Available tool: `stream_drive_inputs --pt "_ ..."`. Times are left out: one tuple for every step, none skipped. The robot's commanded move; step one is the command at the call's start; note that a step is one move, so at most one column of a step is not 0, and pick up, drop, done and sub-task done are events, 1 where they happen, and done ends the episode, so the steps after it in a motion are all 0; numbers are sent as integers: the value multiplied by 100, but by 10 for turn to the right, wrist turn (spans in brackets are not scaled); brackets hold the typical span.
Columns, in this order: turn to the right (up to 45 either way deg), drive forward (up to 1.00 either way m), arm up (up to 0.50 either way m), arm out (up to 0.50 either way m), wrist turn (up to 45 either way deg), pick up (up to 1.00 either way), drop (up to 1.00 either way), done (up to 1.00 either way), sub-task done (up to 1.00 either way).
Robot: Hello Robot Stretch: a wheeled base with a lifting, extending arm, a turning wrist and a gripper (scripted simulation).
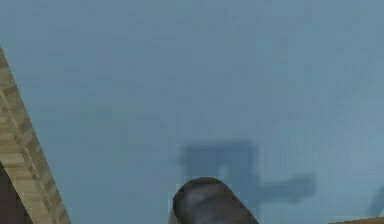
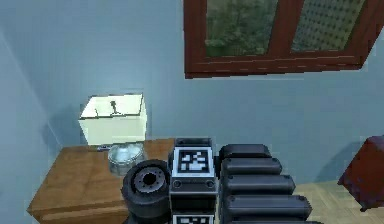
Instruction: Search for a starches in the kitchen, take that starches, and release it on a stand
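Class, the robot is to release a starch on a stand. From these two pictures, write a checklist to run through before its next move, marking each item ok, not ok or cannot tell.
1. Stand at the arm's side: wooden table lies by the gripper: ok.
2. Gripper holds something: cannot tell; tabletop lies behind it.
3. Bare wood for a release: shows left of the gripper: ok.
4. Gripper apart from the lamp and the greyish thing at its foot: cannot tell.
5. Free way ahead: blue wall faces the forward view, nearness unclear: cannot tell.
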Motion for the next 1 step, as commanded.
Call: stream_drive_inputs --pt "0 0 0 48 0 0 0 0 0"
